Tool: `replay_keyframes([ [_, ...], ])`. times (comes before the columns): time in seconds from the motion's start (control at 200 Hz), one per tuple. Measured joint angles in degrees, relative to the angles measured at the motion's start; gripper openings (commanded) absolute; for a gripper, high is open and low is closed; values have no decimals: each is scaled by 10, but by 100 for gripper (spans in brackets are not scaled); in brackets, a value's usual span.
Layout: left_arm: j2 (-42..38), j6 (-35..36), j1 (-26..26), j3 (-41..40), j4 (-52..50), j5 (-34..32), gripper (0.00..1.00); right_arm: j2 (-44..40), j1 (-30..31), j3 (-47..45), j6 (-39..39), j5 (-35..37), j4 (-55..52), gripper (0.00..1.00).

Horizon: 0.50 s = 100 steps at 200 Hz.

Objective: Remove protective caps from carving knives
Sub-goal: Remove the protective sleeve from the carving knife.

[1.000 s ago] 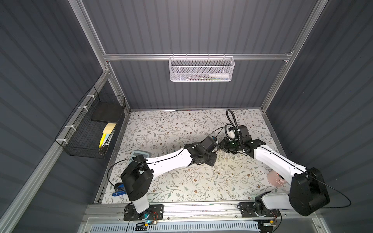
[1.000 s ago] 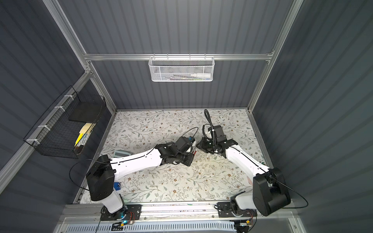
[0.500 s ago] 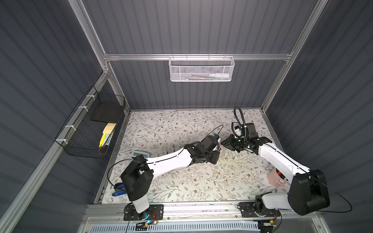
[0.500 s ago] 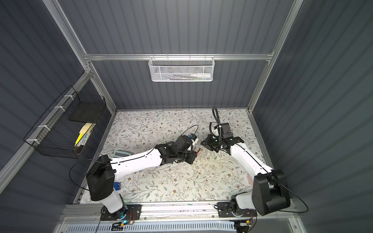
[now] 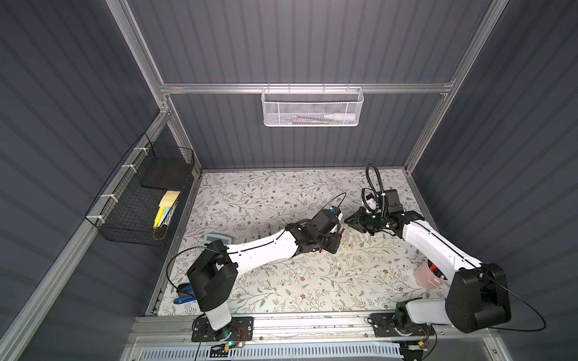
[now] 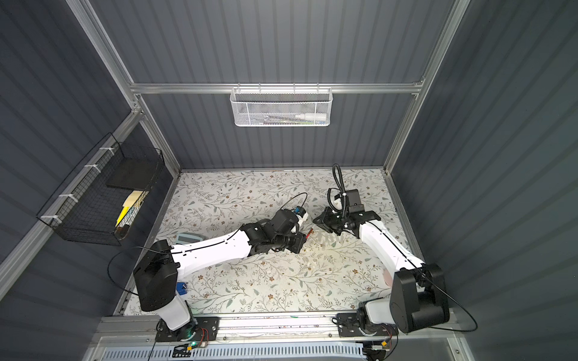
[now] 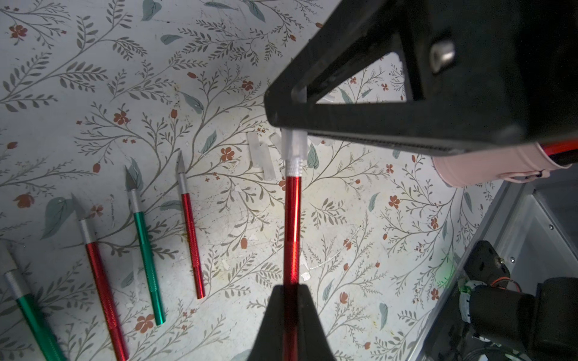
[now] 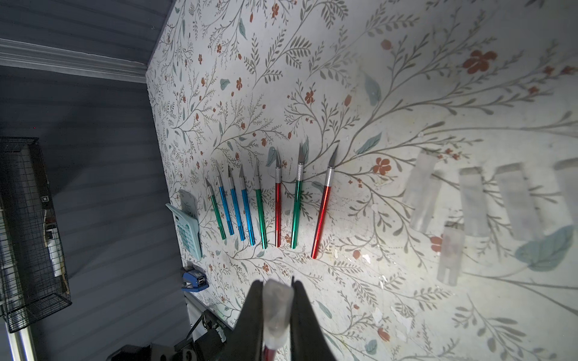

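Observation:
My left gripper [image 7: 291, 289] is shut on the handle of a red carving knife [image 7: 292, 225], held above the table. A whitish protective cap [image 7: 294, 147] covers its blade end. My right gripper [image 8: 276, 286] is shut on that cap [image 8: 276, 308]. In both top views the two grippers meet at the table's middle right, left gripper [image 5: 339, 233] and right gripper [image 5: 347, 220], with the red knife [image 6: 309, 233] between them. Several uncapped knives [image 8: 259, 206] with blue, green and red handles lie in a row on the table. Several loose caps [image 8: 469, 203] lie to their right.
A pink cup [image 5: 430, 275] stands at the right edge by the right arm. A pale calculator [image 5: 215, 240] and a blue stapler [image 8: 194, 281] lie at the left. A black wire basket [image 5: 140, 193] hangs on the left wall and a white mesh basket [image 5: 312, 107] on the back wall.
The right arm's wrist has swung to the right and back while its fingers stay at the knife's tip. The left gripper has shifted slightly right with the knife.

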Motion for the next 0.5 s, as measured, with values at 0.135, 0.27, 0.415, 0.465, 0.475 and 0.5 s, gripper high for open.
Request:
replay_keyframes([
  [0.135,0,0,0,0,13,2,0,0,-24,0,0,-28,-5,0],
  [0.27,0,2,0,0,23,5,0,0,-39,2,0,-45,-12,0],
  [0.415,0,2,0,0,30,6,0,0,-43,11,-5,-49,-20,0],
  [0.465,0,2,0,0,26,9,0,-1,-45,11,-7,-45,-19,0],
  [0.475,0,2,0,0,22,10,0,-1,-46,11,-8,-42,-17,0],
  [0.5,-1,3,-1,-2,12,11,0,-1,-50,12,-9,-37,-12,0],
])
